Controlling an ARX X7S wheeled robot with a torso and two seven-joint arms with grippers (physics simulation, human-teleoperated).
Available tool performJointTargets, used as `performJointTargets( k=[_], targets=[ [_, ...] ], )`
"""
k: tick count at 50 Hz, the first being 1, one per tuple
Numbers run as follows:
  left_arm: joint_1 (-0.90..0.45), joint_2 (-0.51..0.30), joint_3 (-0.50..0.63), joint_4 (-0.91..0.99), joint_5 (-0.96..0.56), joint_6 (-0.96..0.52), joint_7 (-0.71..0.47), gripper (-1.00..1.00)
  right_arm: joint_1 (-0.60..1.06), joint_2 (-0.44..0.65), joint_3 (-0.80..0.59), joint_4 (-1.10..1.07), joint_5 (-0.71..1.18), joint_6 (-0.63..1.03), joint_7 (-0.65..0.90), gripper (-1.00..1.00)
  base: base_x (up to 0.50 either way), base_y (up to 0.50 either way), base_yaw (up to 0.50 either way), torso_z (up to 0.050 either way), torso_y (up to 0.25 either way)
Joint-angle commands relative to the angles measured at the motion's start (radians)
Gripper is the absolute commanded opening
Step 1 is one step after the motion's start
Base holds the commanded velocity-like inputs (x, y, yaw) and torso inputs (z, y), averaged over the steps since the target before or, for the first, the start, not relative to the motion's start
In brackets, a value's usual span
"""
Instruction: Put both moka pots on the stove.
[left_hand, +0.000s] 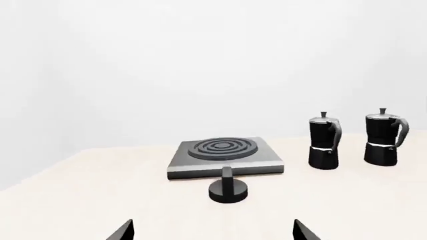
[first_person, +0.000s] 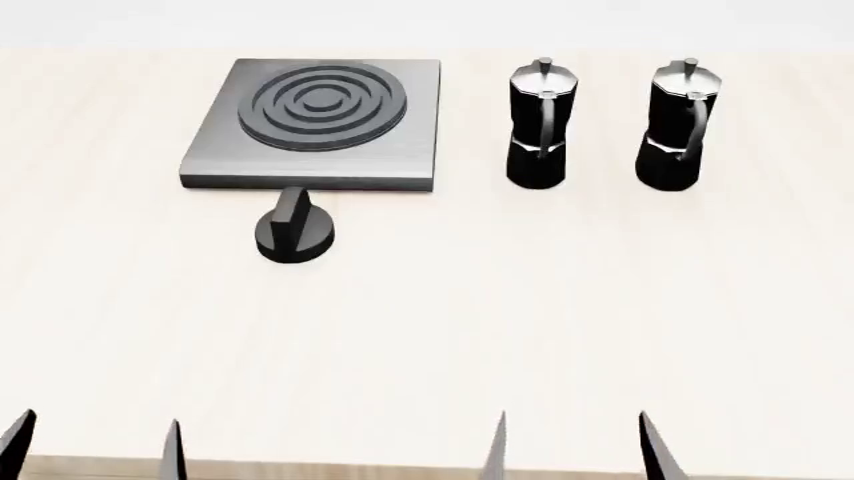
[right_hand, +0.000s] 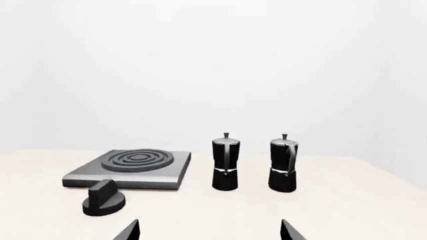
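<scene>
Two black moka pots with silvery lids stand upright side by side on the pale table, at the far right in the head view: the left pot (first_person: 539, 125) and the right pot (first_person: 681, 125). The stove (first_person: 318, 122), a dark-grey plate with a ring burner, lies to their left. My left gripper (first_person: 94, 450) is open and empty at the near table edge. My right gripper (first_person: 577, 448) is open and empty there too, well short of the pots. The left wrist view shows the stove (left_hand: 223, 152) and pots (left_hand: 324, 142) (left_hand: 382, 138); so does the right wrist view (right_hand: 133, 167) (right_hand: 225, 162) (right_hand: 283, 163).
A short round black knob (first_person: 295, 233) with a ridge stands on the table just in front of the stove. It also shows in the left wrist view (left_hand: 228, 187) and the right wrist view (right_hand: 103, 199). A plain white wall lies behind the table.
</scene>
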Motion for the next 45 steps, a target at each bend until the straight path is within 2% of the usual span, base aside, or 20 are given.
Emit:
performJointTargets(
  k=[1, 27, 45],
  targets=[
    [0.106, -0.019, 0.021, 0.455, 0.037, -0.094, -0.022, 1.0, -0.086, 0.014, -0.003, -0.475, -0.01, 0.106, 0.012, 1.0, 0.0, 0.0, 0.0, 0.0, 0.0],
    [0.103, -0.073, 0.044, 0.389, 0.022, -0.022, -0.084, 1.0, -0.069, 0.056, -0.037, -0.412, 0.005, 0.08, 0.075, 1.0, 0.0, 0.0, 0.0, 0.0, 0.0],
    [0.089, -0.1, 0.053, 0.381, 0.003, -0.034, -0.108, 1.0, -0.059, 0.081, -0.059, -0.358, 0.004, 0.062, 0.107, 1.0, 0.16, 0.0, 0.0, 0.0, 0.0]
  ],
)
